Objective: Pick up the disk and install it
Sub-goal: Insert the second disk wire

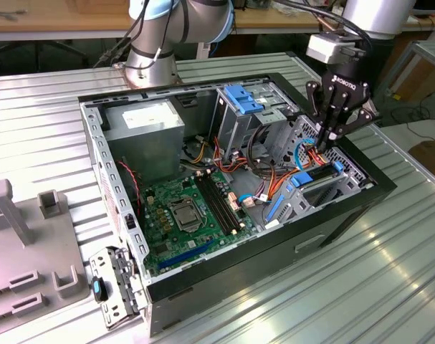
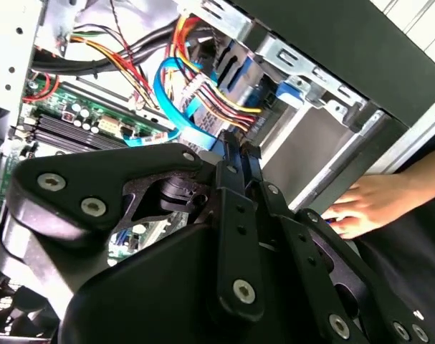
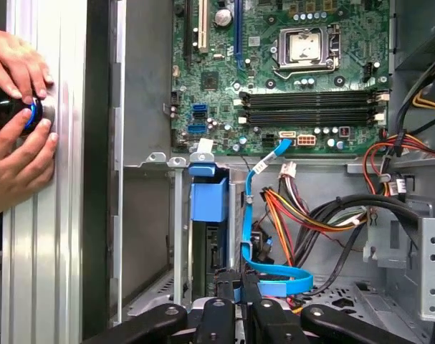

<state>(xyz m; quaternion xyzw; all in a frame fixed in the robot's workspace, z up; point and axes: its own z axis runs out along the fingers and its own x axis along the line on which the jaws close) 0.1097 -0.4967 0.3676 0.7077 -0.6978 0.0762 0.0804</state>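
The disk (image 1: pixel 319 174), a dark drive in a bright blue carrier, lies in the metal drive cage at the corner of the open computer case (image 1: pixel 117 208), on the exterior view's right. In the first wrist view the disk (image 3: pixel 207 204) sits lengthwise in its bay beside the motherboard. My gripper (image 1: pixel 323 143) hangs just above the disk's end with its black fingers (image 2: pixel 229 161) nearly closed. Both wrist views show the fingertips (image 3: pixel 224 281) almost touching, with something thin most likely clamped between them.
Orange wires and a blue flat cable (image 3: pixel 274 276) loop right beside the gripper. A person's hands (image 3: pixel 16 107) rest on a round black knob on the table outside the case wall. A paler blue bracket (image 1: pixel 242 97) sits deeper in the case. Grey fixtures (image 1: pixel 16 215) stand at the exterior view's left.
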